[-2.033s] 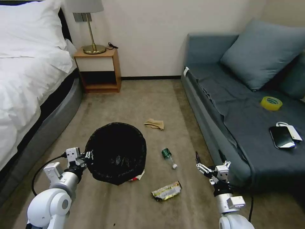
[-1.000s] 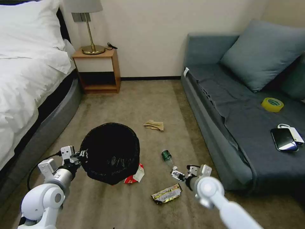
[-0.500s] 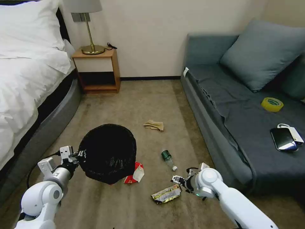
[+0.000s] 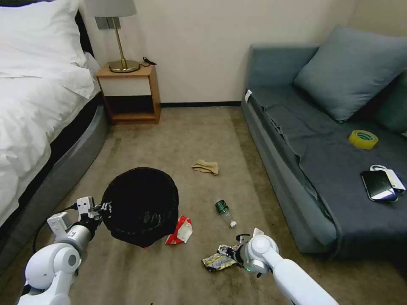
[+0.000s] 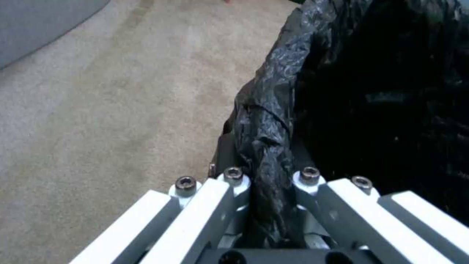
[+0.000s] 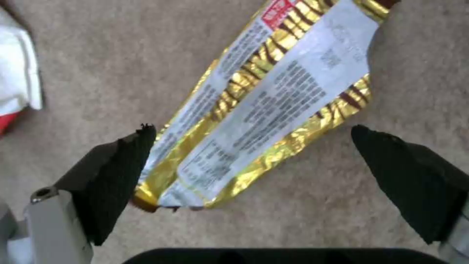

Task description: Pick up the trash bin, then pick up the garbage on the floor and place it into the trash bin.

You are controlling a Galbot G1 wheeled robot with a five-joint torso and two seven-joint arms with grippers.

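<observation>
The trash bin point(image 4: 140, 205), lined with a black bag, hangs tilted just off the carpet. My left gripper point(image 4: 104, 208) is shut on its rim, and the bag's fold point(image 5: 266, 146) is pinched between the fingers point(image 5: 233, 183). My right gripper point(image 4: 224, 250) is low over the dark-and-yellow snack wrapper point(image 4: 215, 262), open, with its pads point(image 6: 122, 176) on either side of the wrapper point(image 6: 273, 91). More garbage lies on the floor: a red-and-white wrapper point(image 4: 180, 231) beside the bin's base, a green bottle point(image 4: 224, 210) and tan paper point(image 4: 205, 166).
A bed point(image 4: 38, 110) runs along the left, with a nightstand point(image 4: 129, 93) and a lamp behind it. On the right is a grey sofa point(image 4: 322, 169) with a yellow tape roll point(image 4: 363, 139), a black phone point(image 4: 377, 185) and a white charger. Open carpet lies between them.
My right arm swung down and left, from beside the sofa to the snack wrapper. The left gripper carried the bin a little left, uncovering the red-and-white wrapper.
</observation>
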